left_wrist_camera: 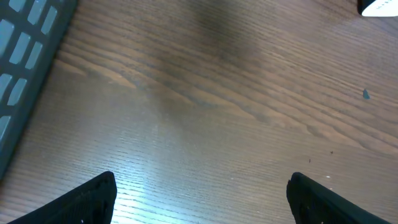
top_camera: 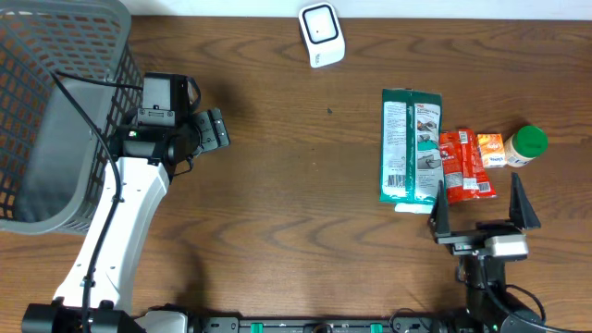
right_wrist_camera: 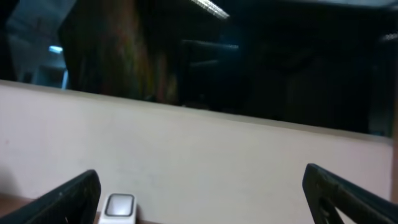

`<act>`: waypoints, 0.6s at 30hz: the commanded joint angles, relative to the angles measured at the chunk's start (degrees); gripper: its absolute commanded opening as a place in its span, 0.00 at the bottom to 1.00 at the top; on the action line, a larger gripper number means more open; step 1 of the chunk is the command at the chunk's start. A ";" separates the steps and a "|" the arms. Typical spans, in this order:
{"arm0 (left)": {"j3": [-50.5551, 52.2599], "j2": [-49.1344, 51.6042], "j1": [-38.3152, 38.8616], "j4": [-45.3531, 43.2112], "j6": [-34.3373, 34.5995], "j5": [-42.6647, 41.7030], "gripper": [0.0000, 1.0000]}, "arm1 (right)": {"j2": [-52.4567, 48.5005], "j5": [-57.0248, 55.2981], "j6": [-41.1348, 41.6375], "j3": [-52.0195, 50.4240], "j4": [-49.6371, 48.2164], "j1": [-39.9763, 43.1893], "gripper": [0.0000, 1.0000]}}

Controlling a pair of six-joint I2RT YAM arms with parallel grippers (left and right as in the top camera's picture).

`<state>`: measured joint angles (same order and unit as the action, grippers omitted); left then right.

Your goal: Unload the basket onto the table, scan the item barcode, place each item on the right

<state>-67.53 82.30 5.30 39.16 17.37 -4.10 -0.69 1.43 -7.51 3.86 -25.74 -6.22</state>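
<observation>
right gripper [right_wrist_camera: 205,202] aimed level, jaws wide apart, nothing between them. dark fingertips [right_wrist_camera: 71,199] sit in both lower corners. small white device [right_wrist_camera: 120,206] with a grey face low left, just beside one finger. pale wall [right_wrist_camera: 199,155] spans mid-frame, dark blurred space above.

I am not managing to read any text here. The green pouch [top_camera: 408,139] is showing blocks of fine print and what looks like a barcode [top_camera: 396,181] near one end, and the red packet [top_camera: 462,165] is carrying white lettering, all too small to make out.
</observation>
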 commanded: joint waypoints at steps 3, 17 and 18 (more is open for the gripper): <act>-0.20 0.17 -0.24 0.07 -0.11 0.74 0.88 | 0.37 -3.52 1.92 -3.56 -2.23 0.28 0.99; -0.20 0.17 -0.24 0.07 -0.13 0.74 0.88 | 0.37 -4.33 9.16 -3.56 26.56 2.82 0.99; -0.20 0.17 -0.24 0.07 -0.11 0.74 0.88 | 0.37 -4.66 9.14 -3.56 27.61 2.82 0.99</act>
<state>-67.53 82.30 5.30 39.18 17.37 -4.08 -0.64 -1.78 0.05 0.38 -0.03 -3.81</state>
